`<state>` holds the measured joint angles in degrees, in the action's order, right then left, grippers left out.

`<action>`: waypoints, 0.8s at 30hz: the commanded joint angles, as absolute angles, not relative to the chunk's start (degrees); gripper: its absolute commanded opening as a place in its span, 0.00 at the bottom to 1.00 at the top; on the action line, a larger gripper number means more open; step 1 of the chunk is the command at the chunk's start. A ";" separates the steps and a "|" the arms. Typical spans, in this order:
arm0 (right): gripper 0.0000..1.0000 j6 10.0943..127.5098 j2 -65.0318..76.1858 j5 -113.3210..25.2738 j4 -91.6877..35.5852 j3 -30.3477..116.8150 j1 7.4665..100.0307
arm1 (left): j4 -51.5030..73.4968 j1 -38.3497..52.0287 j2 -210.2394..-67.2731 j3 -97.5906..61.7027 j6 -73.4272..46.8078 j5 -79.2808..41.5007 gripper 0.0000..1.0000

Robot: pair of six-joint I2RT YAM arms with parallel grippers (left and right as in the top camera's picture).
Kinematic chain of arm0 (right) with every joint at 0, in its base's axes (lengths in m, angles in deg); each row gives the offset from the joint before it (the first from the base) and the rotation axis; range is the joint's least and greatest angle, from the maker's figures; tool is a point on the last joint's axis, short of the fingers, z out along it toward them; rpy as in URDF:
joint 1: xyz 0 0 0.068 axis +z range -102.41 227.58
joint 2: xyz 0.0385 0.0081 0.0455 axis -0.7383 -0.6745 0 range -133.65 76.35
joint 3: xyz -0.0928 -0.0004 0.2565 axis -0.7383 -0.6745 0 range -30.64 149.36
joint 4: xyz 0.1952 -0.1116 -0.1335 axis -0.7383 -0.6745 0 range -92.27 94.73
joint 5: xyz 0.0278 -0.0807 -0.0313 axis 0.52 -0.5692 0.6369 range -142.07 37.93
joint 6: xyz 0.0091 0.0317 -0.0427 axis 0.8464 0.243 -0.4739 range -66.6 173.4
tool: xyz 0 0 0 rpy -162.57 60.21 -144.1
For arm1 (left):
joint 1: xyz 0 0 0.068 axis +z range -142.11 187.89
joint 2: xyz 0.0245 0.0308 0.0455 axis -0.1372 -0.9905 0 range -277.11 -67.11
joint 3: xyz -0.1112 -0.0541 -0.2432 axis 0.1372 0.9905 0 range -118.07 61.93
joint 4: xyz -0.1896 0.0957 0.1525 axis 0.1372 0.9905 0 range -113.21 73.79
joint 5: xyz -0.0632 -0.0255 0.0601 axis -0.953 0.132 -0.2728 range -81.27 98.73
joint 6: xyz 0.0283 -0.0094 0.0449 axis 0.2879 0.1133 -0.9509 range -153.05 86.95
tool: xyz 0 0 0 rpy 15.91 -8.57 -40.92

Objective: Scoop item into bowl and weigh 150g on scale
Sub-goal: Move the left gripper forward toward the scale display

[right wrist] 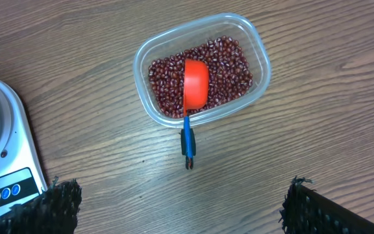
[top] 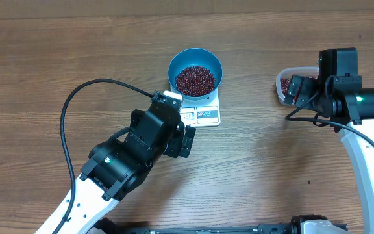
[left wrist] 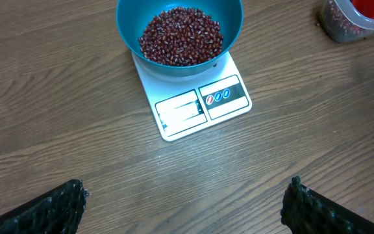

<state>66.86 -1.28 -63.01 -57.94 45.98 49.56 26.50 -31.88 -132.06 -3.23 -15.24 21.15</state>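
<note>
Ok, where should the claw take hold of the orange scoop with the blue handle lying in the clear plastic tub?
By the slim blue handle, coming from above and closing across its width. It pokes out past the rim of the clear plastic tub over bare wood, whereas the orange cup sits in the dark red beans.
</note>
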 commanded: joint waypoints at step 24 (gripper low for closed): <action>1.00 66.92 -0.27 -59.49 -55.82 46.17 49.78 | 26.29 -31.88 -132.36 -3.15 -16.32 20.89 1.00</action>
